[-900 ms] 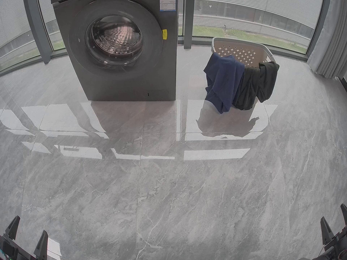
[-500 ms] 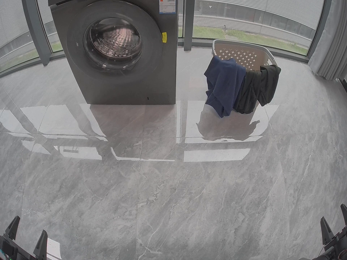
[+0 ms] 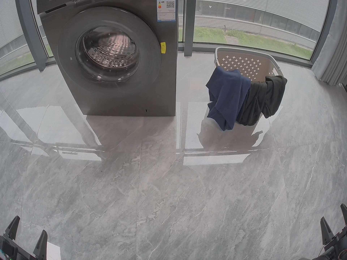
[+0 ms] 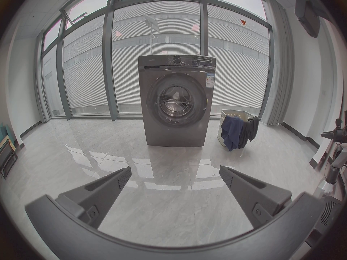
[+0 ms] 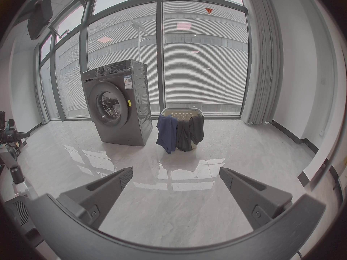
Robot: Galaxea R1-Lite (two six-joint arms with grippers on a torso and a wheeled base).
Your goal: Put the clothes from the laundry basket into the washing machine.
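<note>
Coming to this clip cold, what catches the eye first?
A grey washer stands before the windows, its round door facing the robot. On the floor to its right is a pale basket, with a blue garment and dark clothes draped over its near rim. The left end effector and right end effector sit open, far from both.

Glass-walled room, washing machine (image 3: 112,53), laundry basket (image 3: 249,60)
</note>
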